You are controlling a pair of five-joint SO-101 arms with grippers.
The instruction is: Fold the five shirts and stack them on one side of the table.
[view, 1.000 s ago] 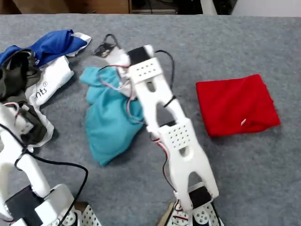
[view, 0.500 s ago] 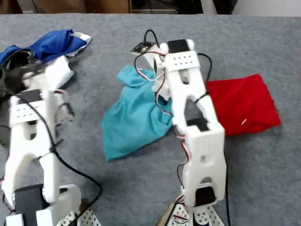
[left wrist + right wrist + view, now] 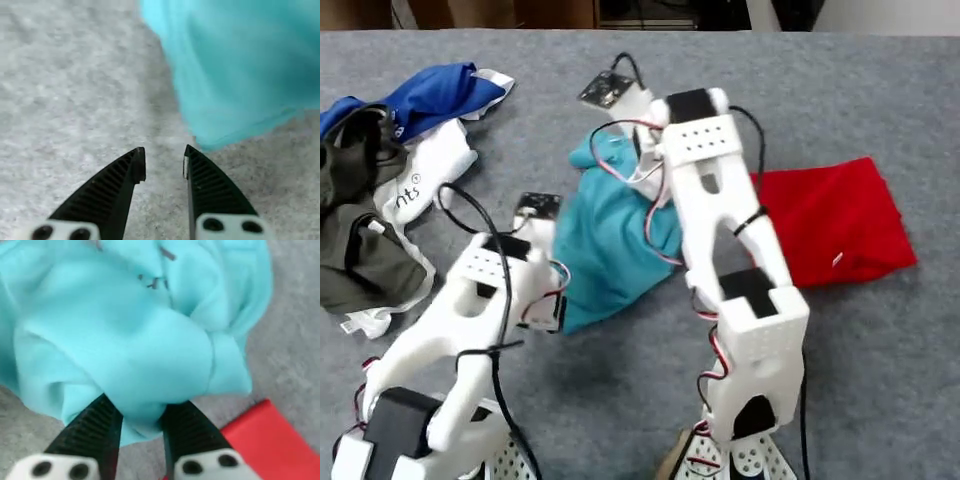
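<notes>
Our right gripper (image 3: 137,417) pinches a fold of the teal shirt (image 3: 125,340), with the red shirt (image 3: 257,432) just beside it. Our left gripper (image 3: 162,162) is a little open, the teal corner just ahead. We think the small pinch could slip, and the shirt would bunch up.

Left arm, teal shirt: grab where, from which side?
I'd take the teal shirt by its free hem corner, from where the left gripper sits; it juts out on the table ahead of its open fingers; the right gripper holds the bunched end.

Grey table (image 3: 880,380) holds teal shirt (image 3: 602,250), folded red shirt (image 3: 840,225), heap of shirts (image 3: 390,170).
</notes>
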